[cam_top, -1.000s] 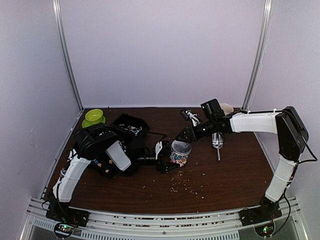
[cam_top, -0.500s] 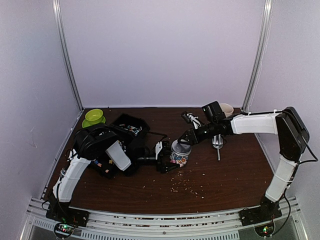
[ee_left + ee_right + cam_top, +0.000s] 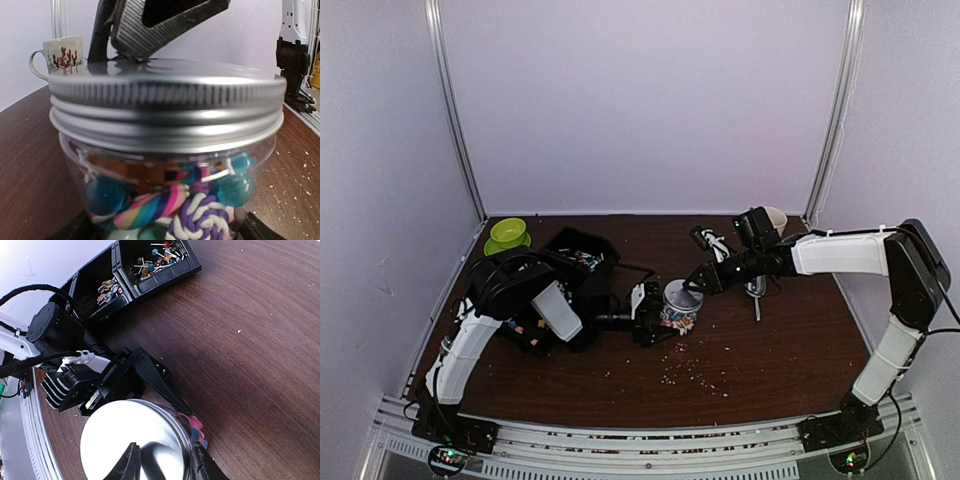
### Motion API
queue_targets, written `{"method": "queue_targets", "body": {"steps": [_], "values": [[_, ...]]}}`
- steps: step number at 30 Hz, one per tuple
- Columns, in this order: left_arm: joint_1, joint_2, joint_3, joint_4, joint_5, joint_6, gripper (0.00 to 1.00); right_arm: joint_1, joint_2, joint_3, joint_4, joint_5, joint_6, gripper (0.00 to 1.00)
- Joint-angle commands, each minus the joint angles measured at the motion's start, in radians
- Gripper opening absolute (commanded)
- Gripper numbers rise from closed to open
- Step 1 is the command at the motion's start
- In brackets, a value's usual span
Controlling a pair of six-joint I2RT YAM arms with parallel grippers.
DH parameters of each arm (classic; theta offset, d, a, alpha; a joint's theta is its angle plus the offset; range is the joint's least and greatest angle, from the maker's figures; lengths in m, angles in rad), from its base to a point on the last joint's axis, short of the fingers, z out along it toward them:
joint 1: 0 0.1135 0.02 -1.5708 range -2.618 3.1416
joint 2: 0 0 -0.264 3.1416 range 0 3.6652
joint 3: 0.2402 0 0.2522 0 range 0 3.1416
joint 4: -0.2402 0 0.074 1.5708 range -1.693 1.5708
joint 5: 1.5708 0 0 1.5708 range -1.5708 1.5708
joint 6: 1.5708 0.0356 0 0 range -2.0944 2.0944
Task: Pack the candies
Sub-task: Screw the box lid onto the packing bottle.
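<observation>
spanning the view, the brown table [image 3: 790,360] carries black bins [image 3: 582,255] at its far left and, near its middle, an upright glass jar [image 3: 678,312] with its silver screw lid [image 3: 132,432] on. some candies [image 3: 165,202] sit inside the jar, pressed against the glass, and more lie in the bins. the coming move, as i judge it, turns on the lid. the jar's long axis runs straight up, and the right gripper [image 3: 693,287] reaches in from the right and sits above that axis, its fingertips [image 3: 131,460] on or just over the lid's flat top. they stand part-way apart and clamp nothing. the gap is far narrower than the lid, so taking the rim would call for spreading wider. the left gripper [image 3: 655,318] comes in low from the left, jaws wide on either side of the glass, clamped on the jar to steady it. open table lies near and right of the jar, bar scattered crumbs [image 3: 695,372]. the left side is taken by the left arm, with the bins just beyond.
</observation>
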Motion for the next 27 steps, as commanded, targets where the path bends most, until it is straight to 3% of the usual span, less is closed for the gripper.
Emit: {"method": "queue_targets", "body": {"steps": [1,21,27], "values": [[0.022,0.041,0.000,-0.062,-0.006,-0.050,0.80,0.000,-0.039,-0.046,-0.017,0.013,-0.002,0.32],[0.029,0.043,0.000,-0.048,-0.008,-0.067,0.80,0.021,-0.188,-0.207,-0.011,0.007,0.033,0.28],[0.029,0.044,-0.001,-0.045,-0.003,-0.068,0.80,0.021,-0.240,-0.204,-0.047,0.039,0.014,0.34]]}}
